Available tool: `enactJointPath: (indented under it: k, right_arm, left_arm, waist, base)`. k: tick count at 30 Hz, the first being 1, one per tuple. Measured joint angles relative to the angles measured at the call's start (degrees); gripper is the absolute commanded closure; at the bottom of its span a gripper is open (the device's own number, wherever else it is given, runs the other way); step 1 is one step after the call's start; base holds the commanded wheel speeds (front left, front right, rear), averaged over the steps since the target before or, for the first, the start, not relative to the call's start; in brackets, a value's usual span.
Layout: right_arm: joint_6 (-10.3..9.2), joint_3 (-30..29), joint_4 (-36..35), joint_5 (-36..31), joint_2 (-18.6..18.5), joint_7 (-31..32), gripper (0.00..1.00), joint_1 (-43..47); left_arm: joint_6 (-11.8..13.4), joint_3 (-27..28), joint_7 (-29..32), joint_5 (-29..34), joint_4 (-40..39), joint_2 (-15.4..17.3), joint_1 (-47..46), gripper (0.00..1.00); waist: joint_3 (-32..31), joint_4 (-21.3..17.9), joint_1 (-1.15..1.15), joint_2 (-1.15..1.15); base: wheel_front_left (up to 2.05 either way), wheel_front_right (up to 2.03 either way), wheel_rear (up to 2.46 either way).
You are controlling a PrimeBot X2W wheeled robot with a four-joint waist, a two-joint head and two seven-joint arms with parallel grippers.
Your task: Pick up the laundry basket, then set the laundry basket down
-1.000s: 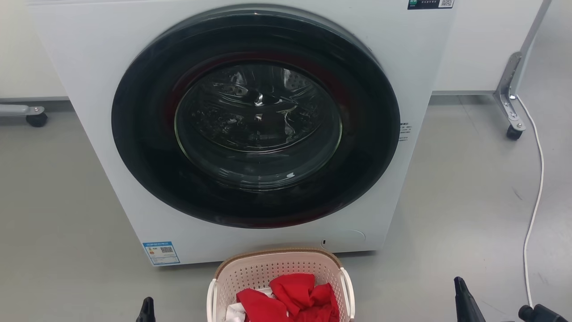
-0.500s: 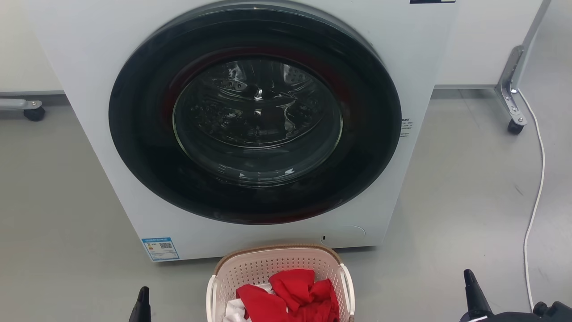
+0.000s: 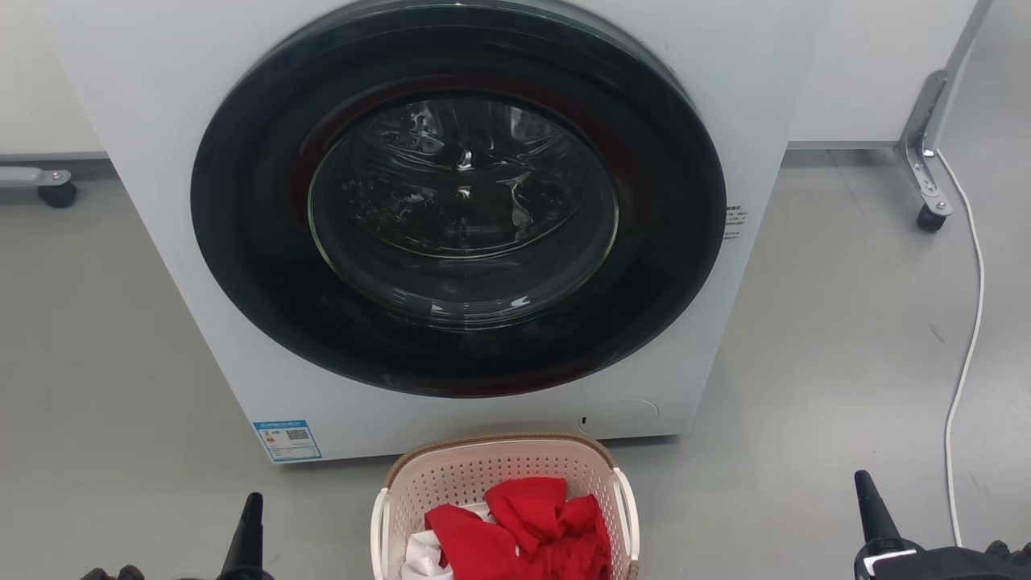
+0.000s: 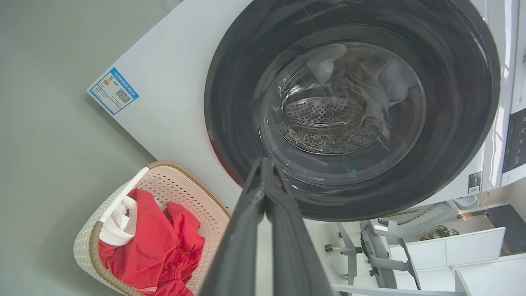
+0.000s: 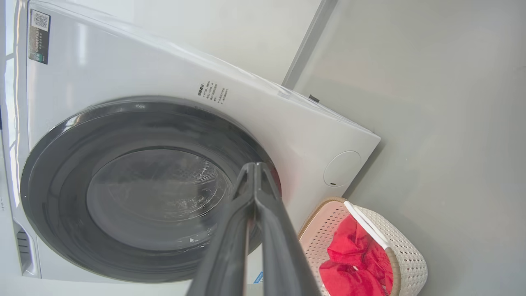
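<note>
laundry basket (image 3: pixel 499 469) on the floor (image 3: pixel 813 362) before the washer (image 3: pixel 153 121), red and seemingly white cloth (image 3: pixel 532 524) inside, left gripper (image 4: pixel 265 162) closed tip to tip, empty, right gripper (image 5: pixel 255 166) likewise, both apart from the basket

Grey floor (image 3: pixel 846 338) with white washer (image 3: pixel 145 121), laundry basket (image 3: pixel 499 471) just before it, white cable (image 3: pixel 975 330) at right

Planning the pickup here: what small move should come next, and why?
Probably open both grippers and bring them inward toward the side handles. The left gripper and right gripper are shut, flanking the laundry basket with a gap on each side, and neither touches it.
</note>
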Motion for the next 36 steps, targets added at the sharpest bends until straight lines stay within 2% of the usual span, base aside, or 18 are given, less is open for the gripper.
enactJointPath:
  k: [29,36]
  right_arm:
    - [4.04,-7.4,3.3,21.2,0.7,5.7,1.00,-4.5]
    - [4.33,-7.7,3.4,21.6,0.8,5.9,1.00,-5.0]
  left_arm:
    - [-4.0,4.1,5.7,-22.0,4.0,-0.5,-6.4,1.00]
    - [-4.4,4.2,5.9,-23.1,4.2,-0.6,-6.8,1.00]
  waist:
    - [1.8,-0.1,-0.01,0.00]
    - [1.9,-0.1,-0.01,0.00]
  base:
    - [0.00,0.00,0.00]
    - [0.00,0.00,0.00]
